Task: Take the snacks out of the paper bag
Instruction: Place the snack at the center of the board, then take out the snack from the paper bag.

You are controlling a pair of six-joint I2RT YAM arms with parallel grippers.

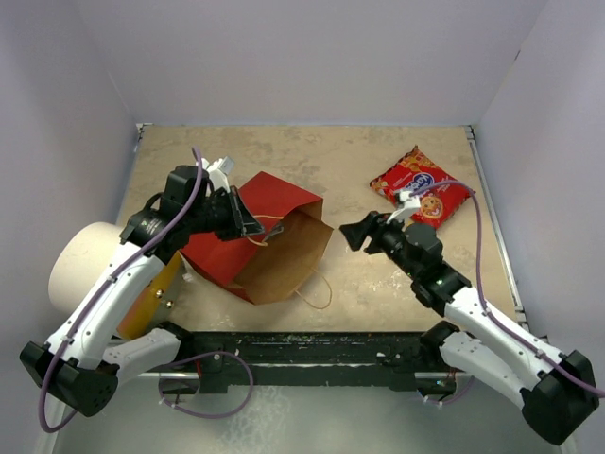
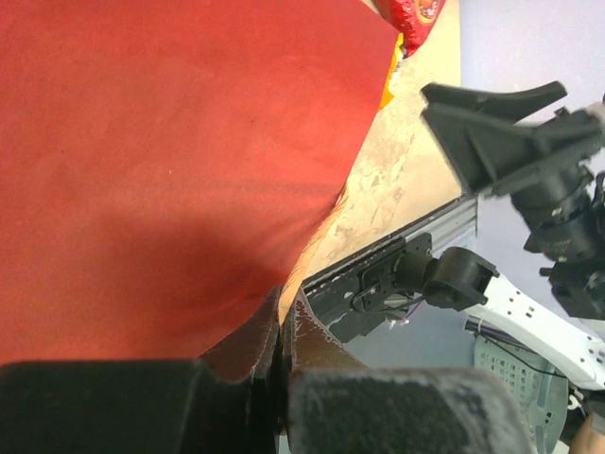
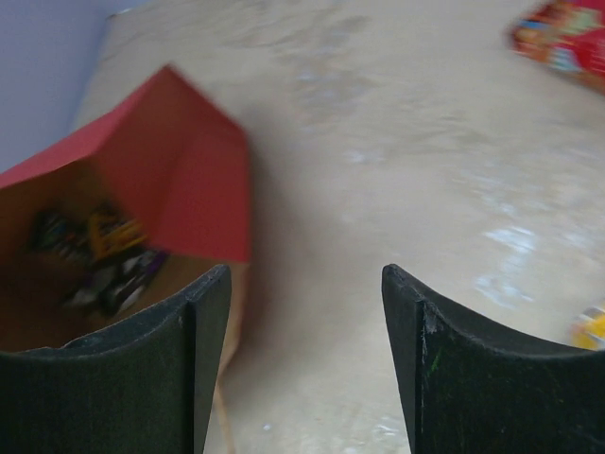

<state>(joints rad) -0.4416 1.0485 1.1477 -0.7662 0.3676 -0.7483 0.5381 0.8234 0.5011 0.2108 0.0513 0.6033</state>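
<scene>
The right gripper sits nearest the lens, its jaws spread apart with nothing between them, aimed across the table toward the bag's mouth. The left gripper is clenched on the bag's cord handle, propping it up.

The bag lies on its side left of centre, red outside and brown inside, with its mouth turned toward the right arm. The cookie pack is already out, lying flat on the far right of the table, well apart from the bag. Several small packets show deep inside the bag, purple, yellow and dark, blurred together.

The step in hand looks like the reach for the next snack. That calls for sliding the spread jaws into the mouth, low along the brown inner face, and singling out one packet without crumpling the paper, while the left keeps its pinch.

The cookie pack carries a blue logo and pictured cookies, but no lettering can be read. The bag shows no print.
</scene>
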